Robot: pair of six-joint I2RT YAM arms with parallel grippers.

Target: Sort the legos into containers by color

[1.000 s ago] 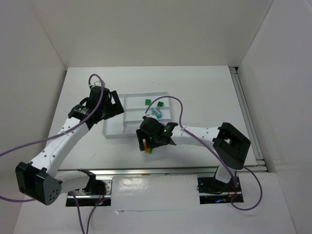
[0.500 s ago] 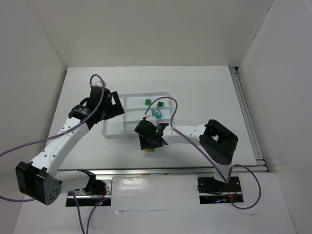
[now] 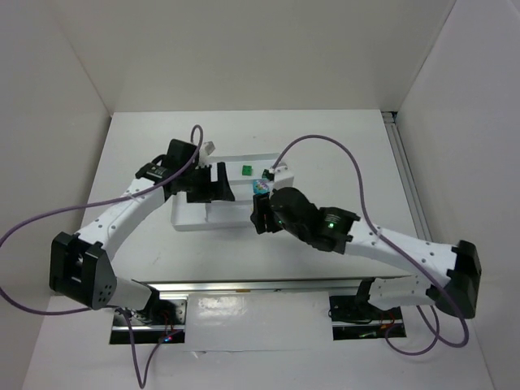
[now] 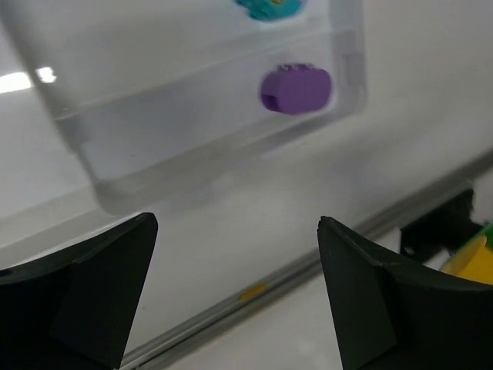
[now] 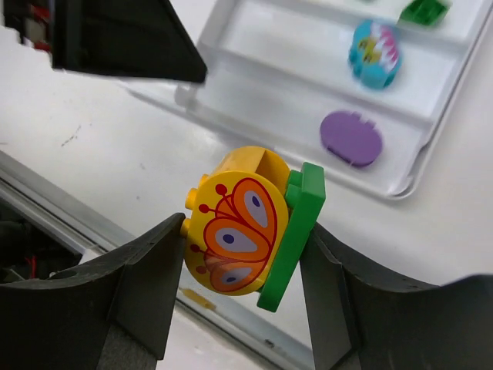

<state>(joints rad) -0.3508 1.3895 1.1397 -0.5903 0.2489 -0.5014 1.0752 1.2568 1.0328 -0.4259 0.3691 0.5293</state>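
My right gripper [image 5: 243, 231] is shut on the orange-yellow butterfly piece with its green plate [image 5: 235, 227], held above the table just in front of the white tray [image 5: 262, 85]. In the top view this gripper [image 3: 260, 215] sits at the tray's [image 3: 191, 213] near right corner and hides the piece. In the tray lie the purple oval [image 5: 351, 138], the cyan-and-pink round piece [image 5: 374, 43] and a green cube [image 5: 424, 11]. My left gripper [image 4: 239, 285] is open and empty, above the tray's near side [image 3: 215, 185]. It sees the purple oval [image 4: 296, 89].
A metal rail [image 3: 268, 284] runs along the table's near edge, in front of both arm bases. Purple cables [image 3: 325, 142] loop over the tray's far right. White walls close in the left, right and back.
My right gripper has lifted the orange-yellow piece off the table and moved up to the tray's near right corner. My left gripper has moved right, over the tray.
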